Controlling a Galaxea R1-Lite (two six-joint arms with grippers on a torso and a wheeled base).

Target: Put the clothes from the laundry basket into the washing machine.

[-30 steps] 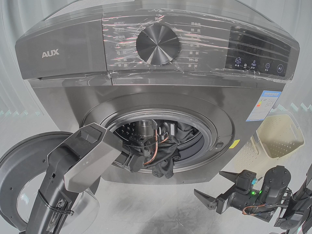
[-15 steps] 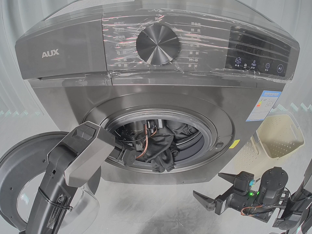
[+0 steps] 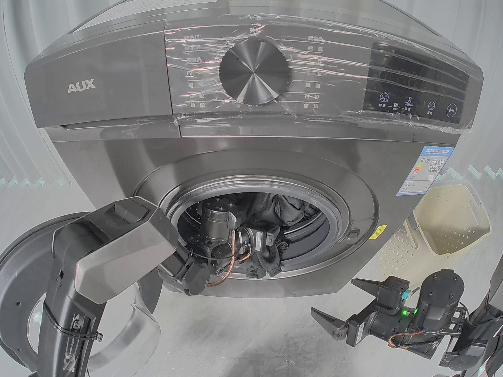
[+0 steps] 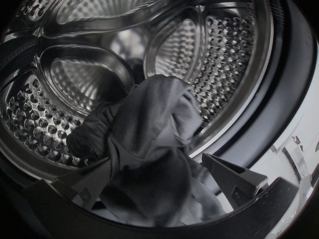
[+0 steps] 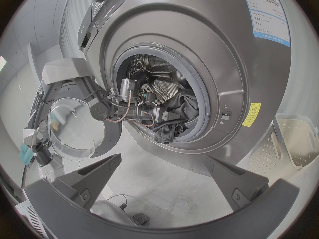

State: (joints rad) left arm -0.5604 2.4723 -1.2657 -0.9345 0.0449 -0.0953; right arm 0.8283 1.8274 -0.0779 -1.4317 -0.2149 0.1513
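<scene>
Left gripper (image 4: pixel 156 158), fingers spread, sits in the washing machine (image 3: pixel 157 153) mouth, dark clothes (image 4: pixel 149 123) between them. Right gripper (image 3: pixel 335 295), jaws apart, hangs over pale floor (image 3: pixel 236 331); laundry basket (image 3: pixel 456 221) beside machine.

A test room rather than a home laundry: a grey front-loading washing machine (image 3: pixel 251 147) stands alone on a pale, glossy tiled floor (image 3: pixel 251 336), its control panel wrapped in clear protective film (image 3: pixel 335 37) (a blue energy label (image 3: pixel 432 169) is stuck to the front as well). Pale pleated curtains (image 3: pixel 18 147) hang behind the machine, and a white panelled wall (image 5: pixel 20 47) closes the room at the far left. A cream perforated laundry basket (image 3: pixel 456 221) sits on the floor just right of the machine, and a loose cable (image 5: pixel 116 196) trails across the near tiles.
</scene>
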